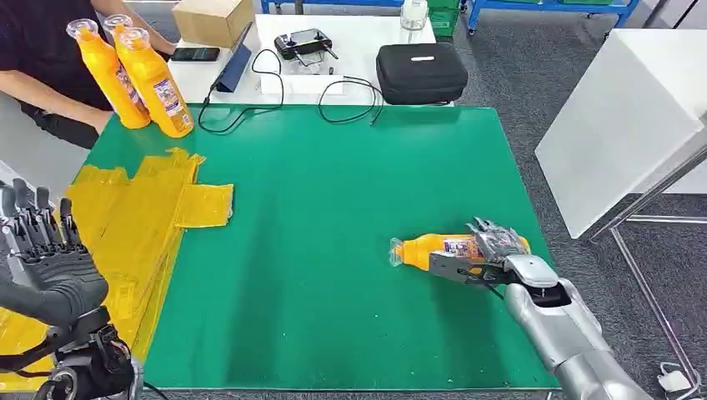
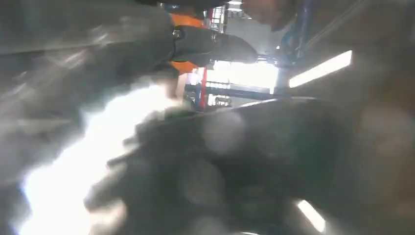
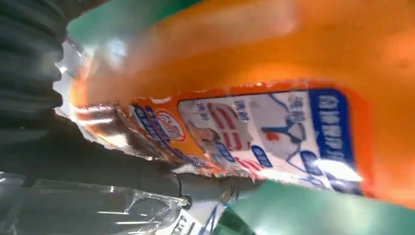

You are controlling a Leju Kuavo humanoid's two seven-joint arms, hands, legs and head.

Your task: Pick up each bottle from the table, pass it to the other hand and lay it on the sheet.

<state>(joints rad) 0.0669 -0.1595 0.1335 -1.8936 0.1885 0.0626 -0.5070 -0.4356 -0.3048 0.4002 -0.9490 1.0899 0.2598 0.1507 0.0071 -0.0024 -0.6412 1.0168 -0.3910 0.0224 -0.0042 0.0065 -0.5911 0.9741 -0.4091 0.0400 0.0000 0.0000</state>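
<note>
On the green desk [image 1: 333, 250], the right hand [image 1: 492, 250] is closing its fingers [image 1: 498, 237] around the lying bottle [image 1: 433, 248]; a mid-body grip should prevent rolling. The left hand [image 1: 46, 250] is waiting, fingers spread, holding nothing.

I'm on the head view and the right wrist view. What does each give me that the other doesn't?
Only the head view: the whole green table, the yellow sheet at its left, the upright bottles at the far left corner, a person's arm behind them, and the raised left hand, fingers apart, holding nothing.
Only the right wrist view: the label print close up.
Both: the lying orange bottle on the table with the right hand around it.
</note>
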